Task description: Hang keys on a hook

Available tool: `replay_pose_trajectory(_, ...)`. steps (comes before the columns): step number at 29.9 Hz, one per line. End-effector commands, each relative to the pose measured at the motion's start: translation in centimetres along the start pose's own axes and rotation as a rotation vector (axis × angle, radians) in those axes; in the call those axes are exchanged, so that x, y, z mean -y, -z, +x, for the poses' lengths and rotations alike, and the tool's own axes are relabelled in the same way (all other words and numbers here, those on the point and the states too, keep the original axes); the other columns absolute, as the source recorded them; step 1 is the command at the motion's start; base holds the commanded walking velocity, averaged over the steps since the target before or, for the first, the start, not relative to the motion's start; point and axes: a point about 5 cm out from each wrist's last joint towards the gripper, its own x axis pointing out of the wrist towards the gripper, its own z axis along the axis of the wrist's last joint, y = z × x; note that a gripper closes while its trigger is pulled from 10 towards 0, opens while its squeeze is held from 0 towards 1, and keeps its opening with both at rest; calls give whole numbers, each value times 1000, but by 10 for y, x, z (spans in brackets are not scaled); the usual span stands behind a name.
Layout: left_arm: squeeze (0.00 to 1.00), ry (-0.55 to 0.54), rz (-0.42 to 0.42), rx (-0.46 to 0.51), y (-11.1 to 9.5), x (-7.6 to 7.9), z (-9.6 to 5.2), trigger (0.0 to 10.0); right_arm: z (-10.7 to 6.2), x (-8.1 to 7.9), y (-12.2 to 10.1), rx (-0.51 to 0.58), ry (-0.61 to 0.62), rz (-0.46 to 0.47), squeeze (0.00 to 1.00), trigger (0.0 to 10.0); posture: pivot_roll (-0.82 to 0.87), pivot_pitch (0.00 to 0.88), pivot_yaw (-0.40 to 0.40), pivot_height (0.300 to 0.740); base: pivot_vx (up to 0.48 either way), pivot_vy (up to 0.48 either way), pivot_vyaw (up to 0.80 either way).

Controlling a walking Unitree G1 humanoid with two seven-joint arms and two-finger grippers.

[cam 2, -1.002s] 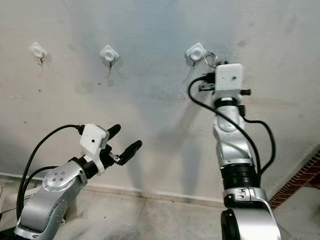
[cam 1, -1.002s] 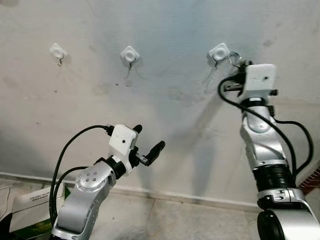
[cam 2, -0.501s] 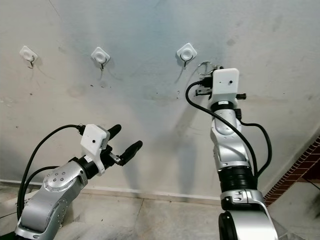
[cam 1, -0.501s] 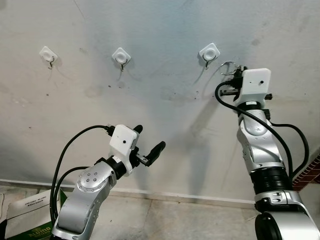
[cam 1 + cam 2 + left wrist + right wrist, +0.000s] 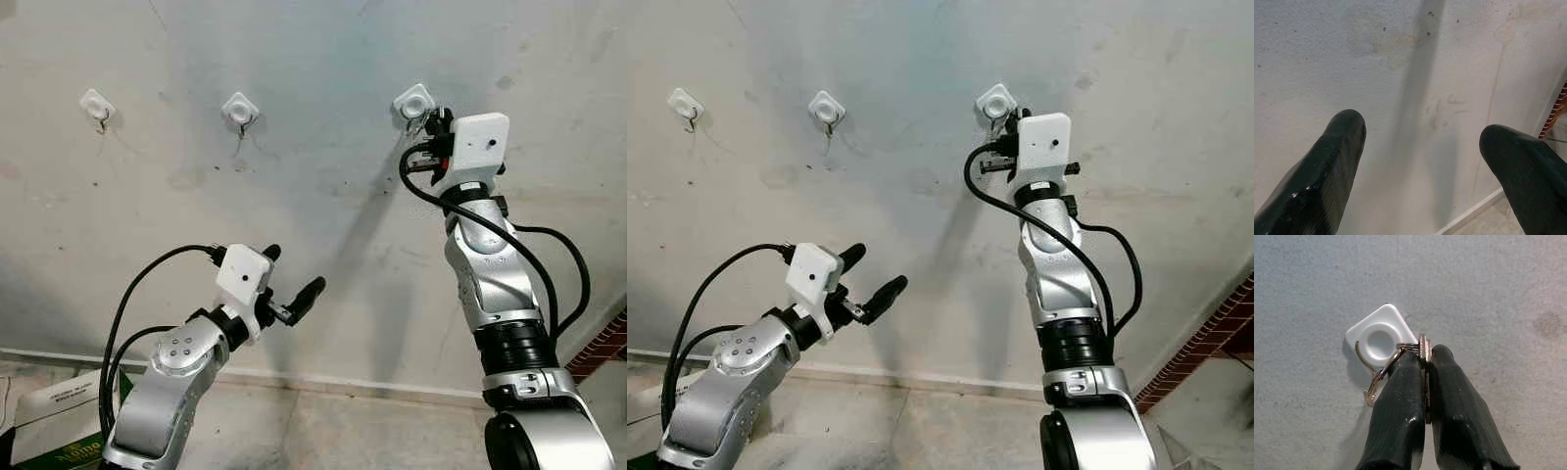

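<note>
Three white hooks are stuck on the wall: a left hook point(image 5: 96, 105), a middle hook point(image 5: 239, 109) and a right hook point(image 5: 413, 102). My right gripper point(image 5: 437, 121) is raised right beside the right hook, shut on a metal key point(image 5: 1424, 355). The key's ring point(image 5: 1382, 373) hangs against the hook's white base point(image 5: 1380, 337) and wire prong. My left gripper point(image 5: 291, 279) hovers low before the wall, open, with nothing between its fingers point(image 5: 1327, 161).
A plain stained wall point(image 5: 323, 196) fills the scene, meeting the floor at a skirting line point(image 5: 343, 384). A white and green box point(image 5: 54, 421) lies on the floor at lower left. A brick edge point(image 5: 1205, 343) shows at the far right.
My right gripper with the key has moved up and left, from below-right of the right hook to right against it. The left arm stays as it was.
</note>
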Motion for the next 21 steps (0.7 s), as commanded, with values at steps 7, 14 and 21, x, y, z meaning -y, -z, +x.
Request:
replay_pose_trajectory(7, 0, -12, 12, 4, -1, -1, -1, 10000, 8, 5, -19, 56, 39, -2, 0, 10000, 76, 0, 73, 740, 0, 0, 0)
replay_pose_trajectory(14, 0, -12, 13, 3, -1, -1, -1, 10000, 9, 0, -23, 53, 36, 58, 0, 10000, 76, 0, 74, 740, 0, 0, 0)
replay_pose_trajectory(21, 0, -13, 13, 4, -2, -2, -1, 10000, 6, -15, -33, 70, -36, 109, 0, 10000, 76, 0, 76, 740, 0, 0, 0)
